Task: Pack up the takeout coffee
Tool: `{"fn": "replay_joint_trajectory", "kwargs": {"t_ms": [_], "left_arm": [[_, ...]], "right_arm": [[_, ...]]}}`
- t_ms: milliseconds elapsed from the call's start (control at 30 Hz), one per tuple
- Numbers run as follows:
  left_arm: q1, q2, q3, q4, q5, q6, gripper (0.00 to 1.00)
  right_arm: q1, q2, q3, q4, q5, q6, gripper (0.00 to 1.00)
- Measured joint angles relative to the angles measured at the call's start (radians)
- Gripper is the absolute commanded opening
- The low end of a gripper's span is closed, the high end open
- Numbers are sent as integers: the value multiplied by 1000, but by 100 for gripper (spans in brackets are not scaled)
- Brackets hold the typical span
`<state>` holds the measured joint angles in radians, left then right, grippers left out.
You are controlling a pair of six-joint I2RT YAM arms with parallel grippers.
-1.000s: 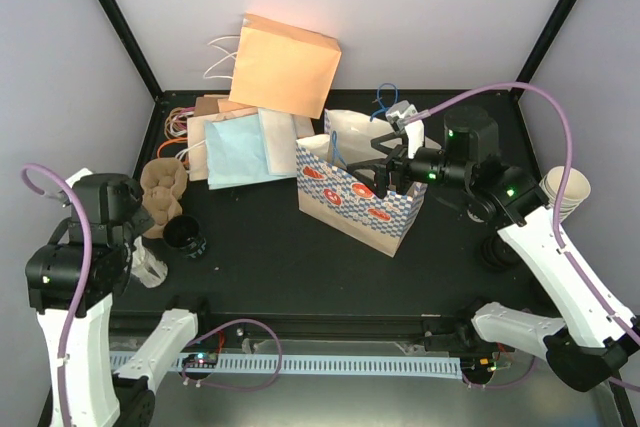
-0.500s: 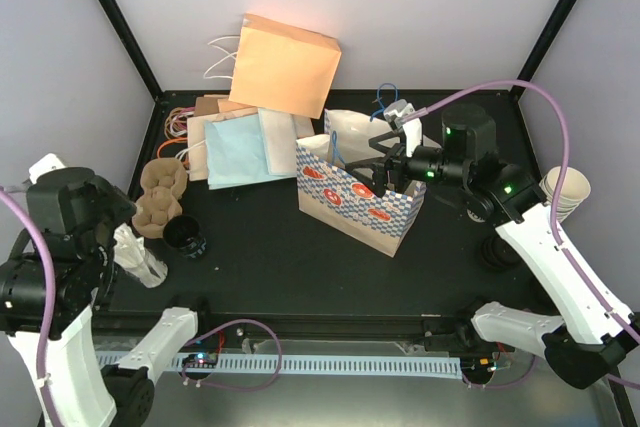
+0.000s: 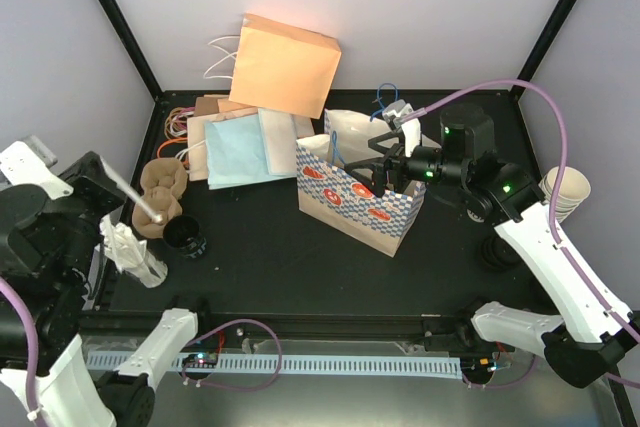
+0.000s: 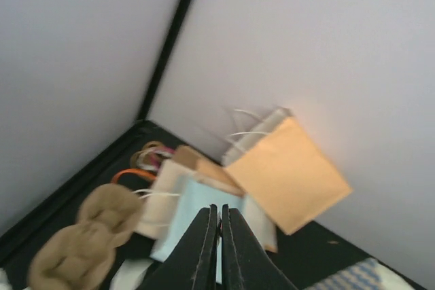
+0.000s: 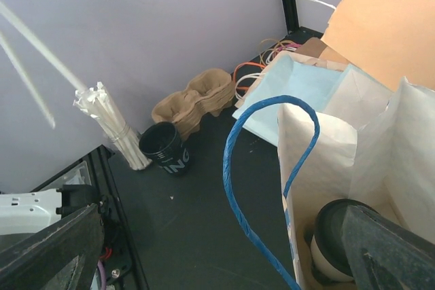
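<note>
Takeout coffee (image 5: pixel 338 248), dark-topped, stands low inside the blue-checked bag (image 5: pixel 326 161). Right gripper (image 3: pixel 372 162) is spread wide at the bag's mouth, above the cup, not touching it and holding nothing. Left gripper (image 4: pixel 219 212) is pressed shut, raised well left of the bag. White straw (image 3: pixel 130 194) slants beside it; whether it is pinched is unclear.

Smooth matt paper on that orange bag (image 3: pixel 290 65). Rough brown moulded pulp, the cup carrier (image 3: pixel 160 187). Tabletop (image 3: pixel 280 262) looks matt black.
</note>
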<state>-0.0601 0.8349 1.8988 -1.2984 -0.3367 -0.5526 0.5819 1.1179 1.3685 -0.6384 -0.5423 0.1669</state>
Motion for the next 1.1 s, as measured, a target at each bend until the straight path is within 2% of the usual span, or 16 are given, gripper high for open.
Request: {"fn": "replay_joint_trajectory", "kwargs": {"t_ms": [133, 333, 567, 800, 933, 1100], "left_arm": [[0, -64, -107, 164, 156, 22, 2], [0, -54, -170, 317, 347, 16, 1], [0, -8, -217, 402, 515, -12, 2], [0, 32, -383, 575, 877, -66, 2], [0, 41, -456, 704, 944, -92, 2], [0, 62, -465, 898, 981, -151, 1]], "right_arm": [[0, 0, 2, -5, 2, 0, 98], [0, -2, 5, -9, 20, 0, 98], [0, -14, 5, -23, 53, 0, 98], [0, -32, 5, -34, 129, 21, 98], [0, -75, 5, -33, 217, 41, 99], [0, -171, -1, -8, 323, 64, 100]]}}
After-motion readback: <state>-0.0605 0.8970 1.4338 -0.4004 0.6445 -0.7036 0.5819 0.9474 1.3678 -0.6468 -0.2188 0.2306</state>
